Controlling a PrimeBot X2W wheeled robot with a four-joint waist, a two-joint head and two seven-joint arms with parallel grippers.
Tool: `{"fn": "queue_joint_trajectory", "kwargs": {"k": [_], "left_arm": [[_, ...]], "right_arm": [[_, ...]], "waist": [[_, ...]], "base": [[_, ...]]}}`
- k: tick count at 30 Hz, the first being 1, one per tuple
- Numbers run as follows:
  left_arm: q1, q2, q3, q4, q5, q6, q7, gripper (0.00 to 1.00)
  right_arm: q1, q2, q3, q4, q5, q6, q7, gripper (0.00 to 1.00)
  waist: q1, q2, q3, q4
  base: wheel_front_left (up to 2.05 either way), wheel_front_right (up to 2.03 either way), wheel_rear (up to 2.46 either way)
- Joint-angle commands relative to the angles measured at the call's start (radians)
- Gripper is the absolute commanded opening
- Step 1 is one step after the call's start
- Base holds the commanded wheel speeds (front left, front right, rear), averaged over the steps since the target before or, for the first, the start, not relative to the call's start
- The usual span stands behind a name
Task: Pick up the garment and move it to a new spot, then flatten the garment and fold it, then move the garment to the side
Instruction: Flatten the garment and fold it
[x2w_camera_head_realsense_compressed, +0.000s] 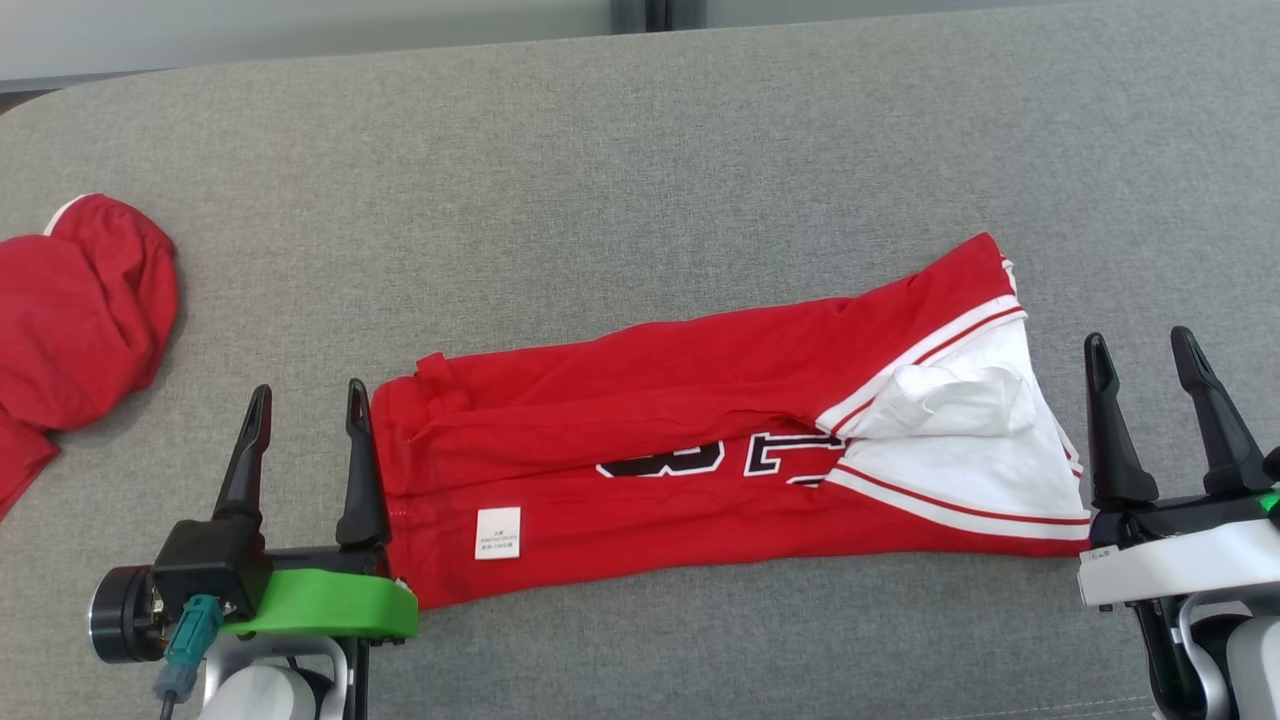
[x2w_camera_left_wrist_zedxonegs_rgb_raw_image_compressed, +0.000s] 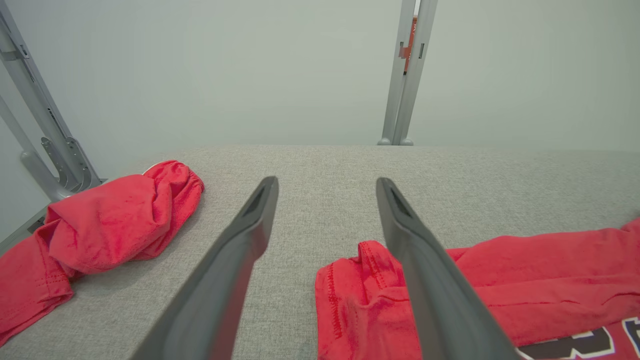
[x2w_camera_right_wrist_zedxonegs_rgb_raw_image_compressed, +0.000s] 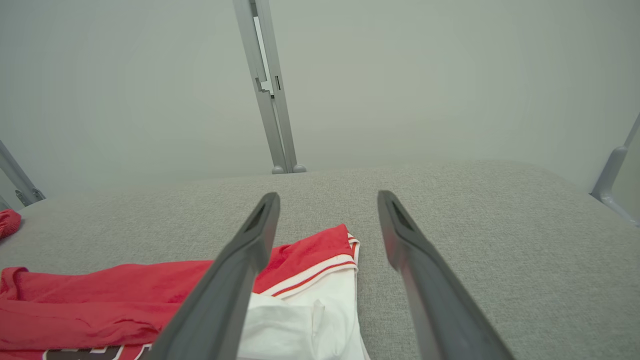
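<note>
The garment (x2w_camera_head_realsense_compressed: 680, 440) is a red shirt with white panels, red stripes and black lettering, folded into a long band across the grey surface. A small white label shows near its left end. My left gripper (x2w_camera_head_realsense_compressed: 308, 405) stands open at the band's left end, its right finger at the cloth's edge, nothing between the fingers. In the left wrist view the garment (x2w_camera_left_wrist_zedxonegs_rgb_raw_image_compressed: 500, 290) lies under and right of the gripper (x2w_camera_left_wrist_zedxonegs_rgb_raw_image_compressed: 326, 185). My right gripper (x2w_camera_head_realsense_compressed: 1143, 352) stands open just off the white right end. The right wrist view shows the garment (x2w_camera_right_wrist_zedxonegs_rgb_raw_image_compressed: 125, 295) lower left of that gripper (x2w_camera_right_wrist_zedxonegs_rgb_raw_image_compressed: 327, 199).
A second red garment (x2w_camera_head_realsense_compressed: 75, 320) lies bunched at the surface's left edge, also in the left wrist view (x2w_camera_left_wrist_zedxonegs_rgb_raw_image_compressed: 105, 225). The grey padded surface (x2w_camera_head_realsense_compressed: 640, 170) stretches bare beyond the shirt. Grey metal posts (x2w_camera_left_wrist_zedxonegs_rgb_raw_image_compressed: 407, 75) stand behind its far edge.
</note>
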Motion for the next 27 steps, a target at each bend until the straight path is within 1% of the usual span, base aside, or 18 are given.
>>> {"fn": "queue_joint_trajectory", "kwargs": {"k": [1,7,12,15,21,23,25,27], "left_arm": [[0.013,-0.004,0.009,0.004,0.009,-0.007,-0.003,1.00],[0.001,-0.023,0.025,0.010,0.038,-0.030,-0.003,1.00],[-0.038,-0.041,0.038,0.008,0.055,-0.048,-0.003,1.00],[-0.055,-0.052,0.047,0.013,0.064,-0.059,-0.003,1.00],[-0.077,-0.081,0.065,0.025,0.087,-0.081,-0.003,1.00],[-0.084,-0.090,0.073,0.030,0.093,-0.092,-0.003,1.00],[-0.089,-0.098,0.080,0.034,0.101,-0.103,-0.003,1.00],[-0.088,-0.105,0.088,0.039,0.107,-0.111,-0.003,1.00]], "right_arm": [[0.011,0.002,-0.002,-0.008,-0.007,-0.001,0.004,1.00],[0.009,-0.005,-0.006,-0.003,-0.001,-0.001,0.026,1.00],[-0.029,-0.030,-0.011,0.071,0.009,-0.001,0.036,1.00],[-0.057,-0.042,-0.001,0.144,0.020,-0.001,0.028,1.00],[-0.130,-0.053,0.047,0.344,0.057,-0.001,0.015,1.00],[-0.143,-0.062,0.064,0.411,0.065,-0.001,0.033,1.00],[-0.156,-0.067,0.098,0.452,0.084,-0.001,0.040,1.00],[-0.154,-0.073,0.147,0.484,0.112,0.000,0.072,1.00]], "waist": [[0.0000,0.0000,0.001,0.001],[0.0000,0.0000,0.017,0.004],[0.0000,0.0000,0.062,0.013],[0.0000,0.0000,0.091,0.020],[0.0000,0.0000,0.120,0.033],[0.0000,0.0000,0.123,0.038],[0.0000,0.0000,0.123,0.043],[0.0000,0.0000,0.121,0.043]], "base": [[0.00,0.00,0.00],[0.00,0.00,0.00],[0.00,0.00,0.00],[0.00,0.00,0.00],[0.00,0.00,0.00],[0.00,0.00,0.00],[0.00,0.00,0.00],[0.00,0.00,0.00]]}}
